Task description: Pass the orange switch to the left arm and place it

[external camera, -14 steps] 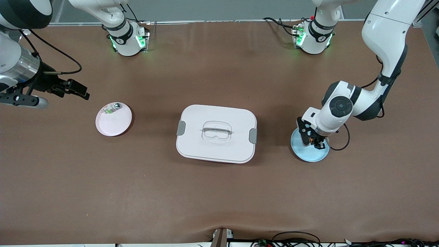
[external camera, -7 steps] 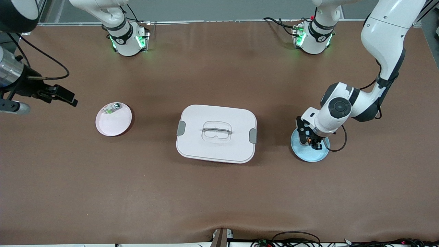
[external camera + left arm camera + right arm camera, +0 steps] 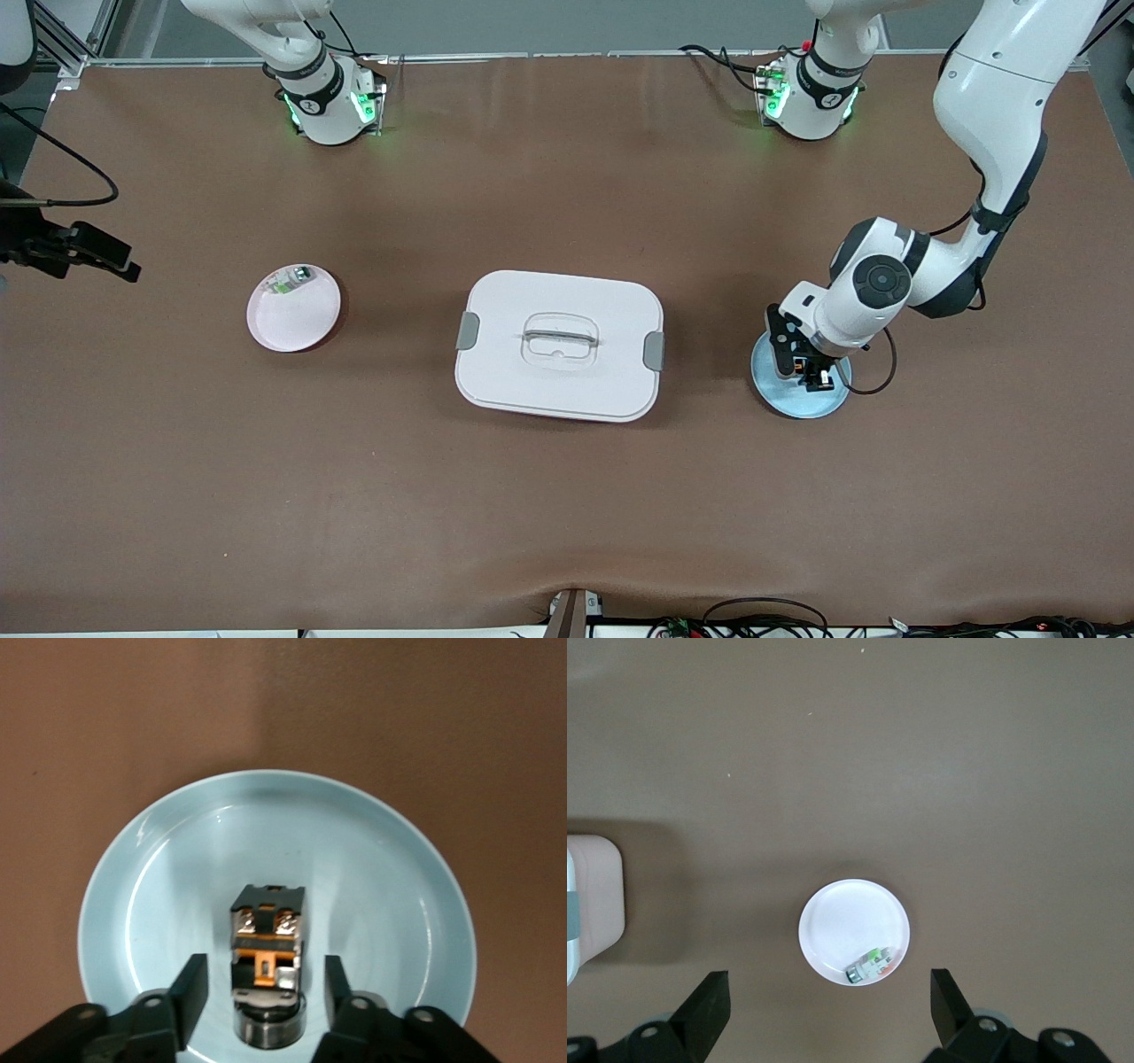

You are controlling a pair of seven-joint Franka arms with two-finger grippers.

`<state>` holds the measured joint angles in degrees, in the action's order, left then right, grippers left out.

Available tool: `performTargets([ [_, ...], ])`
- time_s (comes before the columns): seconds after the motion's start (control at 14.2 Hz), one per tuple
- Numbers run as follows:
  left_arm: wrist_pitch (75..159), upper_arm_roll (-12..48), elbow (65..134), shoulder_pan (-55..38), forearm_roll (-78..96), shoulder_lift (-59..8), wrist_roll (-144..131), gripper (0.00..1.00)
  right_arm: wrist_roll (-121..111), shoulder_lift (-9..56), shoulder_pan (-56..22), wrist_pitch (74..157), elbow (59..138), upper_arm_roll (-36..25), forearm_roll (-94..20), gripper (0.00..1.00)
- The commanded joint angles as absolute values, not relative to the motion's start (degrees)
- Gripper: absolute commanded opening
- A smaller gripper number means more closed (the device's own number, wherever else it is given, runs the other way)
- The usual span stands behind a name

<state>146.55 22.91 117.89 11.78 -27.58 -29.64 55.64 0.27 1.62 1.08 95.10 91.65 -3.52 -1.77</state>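
Note:
The orange switch [image 3: 267, 935], a small black block with an orange face, lies in the blue plate [image 3: 177, 877] toward the left arm's end of the table. My left gripper [image 3: 266, 992] is low over that plate, open, with one finger on each side of the switch and a gap on both sides. In the front view the left gripper [image 3: 802, 363] covers most of the switch [image 3: 801, 362]. My right gripper [image 3: 97, 257] is open and empty, high over the right arm's end of the table. The white box [image 3: 532, 381] stands mid-table between the plates.
A pink plate [image 3: 292, 323] sits toward the right arm's end, with a small clear-and-green part [image 3: 291, 280] in it. The right wrist view shows this plate [image 3: 846, 921], the part [image 3: 873, 966] and the box's edge [image 3: 594, 904].
The right arm has drawn back toward its end of the table, partly out of the front view. The left gripper has stayed over the blue plate, shifting only slightly.

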Motion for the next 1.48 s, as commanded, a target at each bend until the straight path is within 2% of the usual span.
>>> performTargets([
  [0.0, 145.99, 23.47, 115.93, 12.48, -27.69, -28.48, 55.11, 1.0, -1.22, 2.11, 2.73, 93.26, 89.21, -2.55, -0.44, 1.0],
  [0.42, 137.74, 23.55, 108.92, 12.66, -11.98, -25.49, 48.01, 1.0, -1.85, 2.02, 2.46, 92.03, 88.16, -2.46, -0.53, 1.0],
  [0.84, 116.92, 24.52, 90.46, 11.78, -10.63, -24.7, 23.78, 1.0, -1.5, 2.02, 2.2, 90.0, 86.75, -2.29, -0.36, 1.0],
  [1.12, 111.72, 24.61, 87.81, 12.74, -7.58, -20.58, 8.2, 1.0, -1.84, 2.11, 3.34, 88.6, 84.99, -2.64, -0.35, 1.0],
  [1.41, 101.79, 24.43, 83.67, 12.57, -6.42, -17.41, -4.02, 1.0, -1.76, 2.2, 3.08, 88.59, 84.64, -2.64, -0.18, 1.0],
])
